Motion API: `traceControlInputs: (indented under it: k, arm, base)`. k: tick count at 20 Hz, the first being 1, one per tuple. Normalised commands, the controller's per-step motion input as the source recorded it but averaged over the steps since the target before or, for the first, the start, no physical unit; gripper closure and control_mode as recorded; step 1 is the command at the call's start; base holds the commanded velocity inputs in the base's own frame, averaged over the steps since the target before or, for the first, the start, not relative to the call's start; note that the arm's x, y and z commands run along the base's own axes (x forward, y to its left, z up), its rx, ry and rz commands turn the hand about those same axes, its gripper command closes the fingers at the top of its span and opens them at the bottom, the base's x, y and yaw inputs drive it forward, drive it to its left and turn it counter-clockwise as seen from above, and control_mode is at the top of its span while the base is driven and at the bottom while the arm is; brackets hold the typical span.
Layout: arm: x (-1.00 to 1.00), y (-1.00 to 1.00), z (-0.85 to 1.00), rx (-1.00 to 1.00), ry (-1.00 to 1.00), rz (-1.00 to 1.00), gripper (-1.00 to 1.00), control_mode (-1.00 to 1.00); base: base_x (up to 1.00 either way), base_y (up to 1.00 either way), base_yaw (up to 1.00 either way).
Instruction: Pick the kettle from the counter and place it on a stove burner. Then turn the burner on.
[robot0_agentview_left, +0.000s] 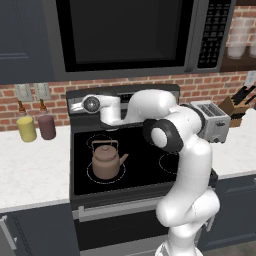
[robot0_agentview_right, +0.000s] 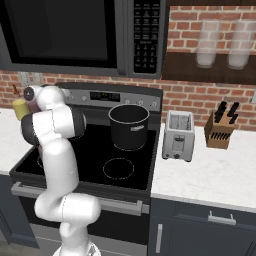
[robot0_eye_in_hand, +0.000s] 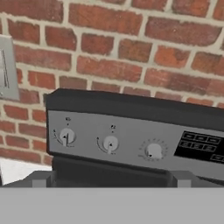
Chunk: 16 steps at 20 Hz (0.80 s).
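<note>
The brown-copper kettle (robot0_agentview_left: 106, 161) stands upright on the front-left stove burner (robot0_agentview_left: 95, 180), a white ring on the black glass cooktop. Nothing holds it. My gripper (robot0_agentview_left: 85, 105) is up at the back left of the stove, well behind and above the kettle, facing the grey control panel. In the hand view the gripper (robot0_eye_in_hand: 109, 181) is open and empty, its two grey fingertips (robot0_eye_in_hand: 41, 179) spread wide below a row of three round knobs (robot0_eye_in_hand: 109, 143). The white counter (robot0_agentview_left: 30, 170) lies to the left of the stove.
A tall black pot (robot0_agentview_right: 129, 125) sits on the back-right burner. A toaster (robot0_agentview_right: 178, 135) and a knife block (robot0_agentview_right: 219, 131) stand on the right counter. Yellow (robot0_agentview_left: 26, 128) and maroon (robot0_agentview_left: 47, 126) canisters stand at the back left. A microwave (robot0_agentview_left: 125, 32) hangs above the stove.
</note>
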Motion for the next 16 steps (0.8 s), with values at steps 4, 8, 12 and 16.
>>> traceControlInputs:
  k: [4, 8, 12, 16]
  arm:
    - [0.00, 0.08, -0.07, 0.05, -0.06, -0.01, -1.00, -1.00]
    - [0.00, 0.08, -0.02, 0.05, -0.05, 0.00, -1.00, -1.00]
    - [0.00, 0.28, -0.02, 0.03, -0.04, -0.01, -1.00, -1.00]
    - [0.00, 0.37, -0.08, 0.01, -0.01, 0.00, -1.00, -1.00]
  base:
    - [0.00, 0.00, 0.00]
    - [0.00, 0.00, 0.00]
    - [0.00, 0.00, 0.00]
    - [0.00, 0.00, 0.00]
